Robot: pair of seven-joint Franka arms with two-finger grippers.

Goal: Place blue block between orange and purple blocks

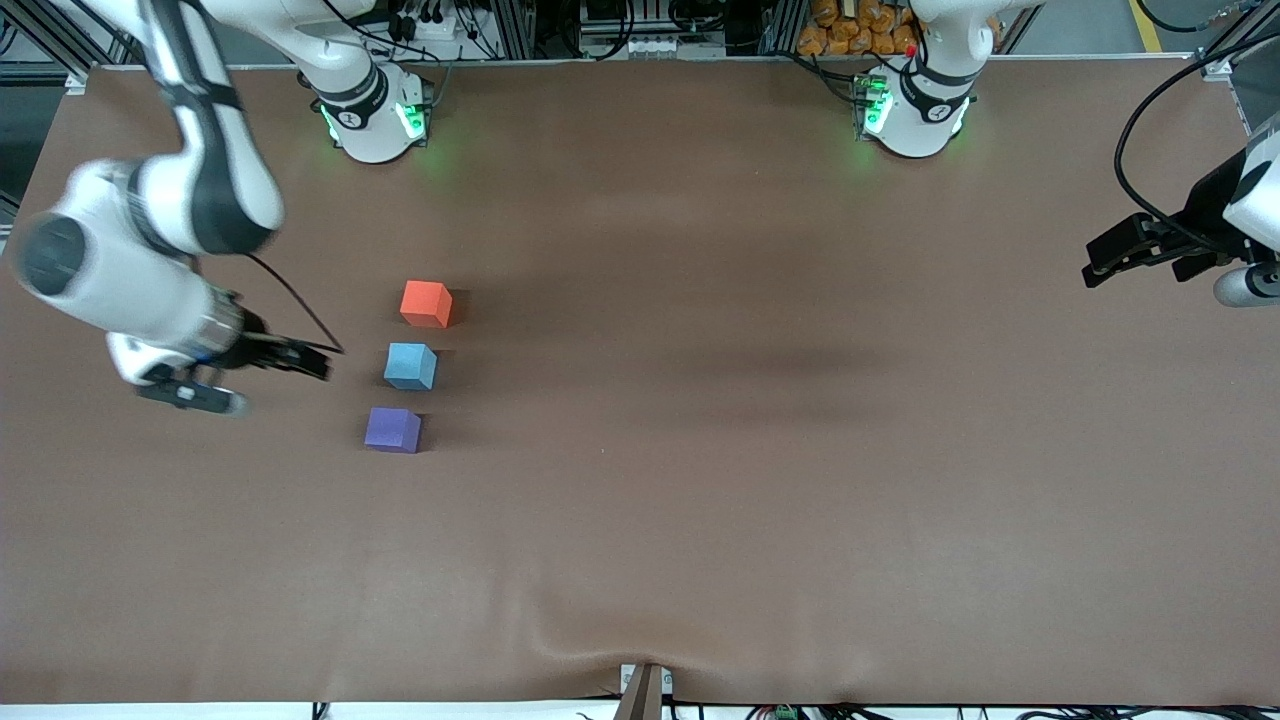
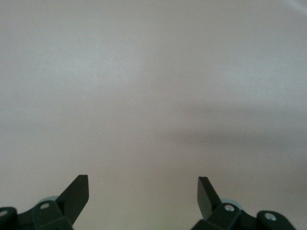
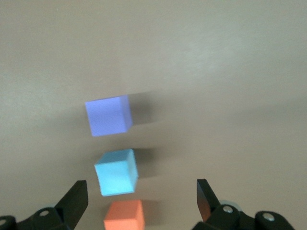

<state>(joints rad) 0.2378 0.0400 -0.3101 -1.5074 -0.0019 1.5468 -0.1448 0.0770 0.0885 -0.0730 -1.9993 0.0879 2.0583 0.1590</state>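
The blue block (image 1: 410, 366) sits on the brown table between the orange block (image 1: 426, 303) and the purple block (image 1: 392, 430), in one short line. The orange one is farthest from the front camera and the purple one is nearest. My right gripper (image 1: 318, 362) is open and empty, up over the table beside the blue block, toward the right arm's end. The right wrist view shows the purple block (image 3: 108, 116), the blue block (image 3: 116, 172) and the orange block (image 3: 124, 215) ahead of the open right gripper (image 3: 141, 191). My left gripper (image 1: 1100, 262) is open and empty, waiting at the left arm's end.
The brown table cover (image 1: 760, 420) has a wrinkle at its near edge (image 1: 600, 640). The left wrist view shows only bare cover (image 2: 153, 96) past the left gripper (image 2: 143, 189). The arm bases (image 1: 370, 115) stand along the edge farthest from the front camera.
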